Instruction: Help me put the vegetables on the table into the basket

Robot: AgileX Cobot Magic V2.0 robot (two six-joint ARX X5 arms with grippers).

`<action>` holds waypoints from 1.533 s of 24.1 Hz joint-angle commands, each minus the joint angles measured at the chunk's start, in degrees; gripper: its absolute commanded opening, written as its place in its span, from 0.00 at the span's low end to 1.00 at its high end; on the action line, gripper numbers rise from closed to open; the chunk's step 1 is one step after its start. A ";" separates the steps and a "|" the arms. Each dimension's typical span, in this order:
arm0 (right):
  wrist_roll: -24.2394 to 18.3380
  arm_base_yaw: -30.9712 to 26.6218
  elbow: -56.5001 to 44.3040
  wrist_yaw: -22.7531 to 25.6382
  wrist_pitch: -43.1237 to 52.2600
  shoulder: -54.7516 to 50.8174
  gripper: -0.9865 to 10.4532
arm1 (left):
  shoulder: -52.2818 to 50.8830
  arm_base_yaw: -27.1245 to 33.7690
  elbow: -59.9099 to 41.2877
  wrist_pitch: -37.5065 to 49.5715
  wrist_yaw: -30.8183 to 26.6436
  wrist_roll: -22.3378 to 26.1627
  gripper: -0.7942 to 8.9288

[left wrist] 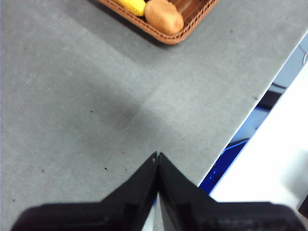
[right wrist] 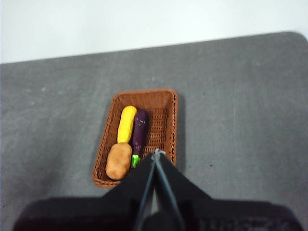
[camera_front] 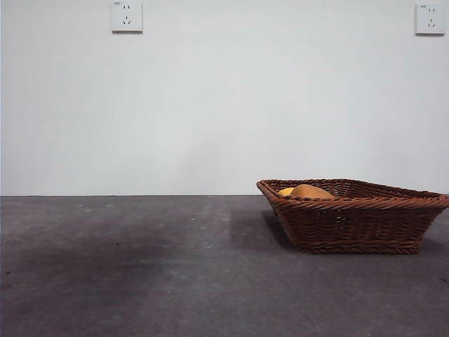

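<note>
The brown wicker basket [camera_front: 354, 225] stands on the dark grey table [camera_front: 140, 267] at the right; it also shows in the right wrist view [right wrist: 166, 103] and the left wrist view [left wrist: 166, 37]. Inside it lie the brown potato [right wrist: 118, 161], the yellow corn cob [right wrist: 126, 123] and the purple eggplant [right wrist: 140, 134] side by side. The potato [camera_front: 309, 191] [left wrist: 163, 17] and corn [left wrist: 131, 6] show above the rim. My right gripper [right wrist: 156, 154] is shut and empty, high above the basket. My left gripper [left wrist: 157, 156] is shut and empty, above bare table away from the basket.
The table's edge [left wrist: 250, 115] runs near my left gripper, with blue and white things beyond it. A white wall with two sockets [camera_front: 127, 16] stands behind the table.
</note>
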 commanded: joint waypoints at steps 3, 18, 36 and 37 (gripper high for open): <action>0.57 0.09 -0.31 0.26 -1.31 3.61 0.09 | 1.95 -0.09 -0.17 0.17 -0.15 0.48 0.08; 0.57 0.02 -0.28 0.28 -1.31 26.03 0.09 | 1.11 17.11 -0.22 17.97 10.58 17.64 0.08; 0.55 -0.02 -0.28 1.77 18.62 37.75 0.09 | -30.67 55.25 -68.72 79.21 27.69 10.51 0.08; 0.55 -0.02 -0.28 1.77 21.94 37.75 0.09 | -33.73 55.36 -72.61 79.17 25.29 8.44 0.08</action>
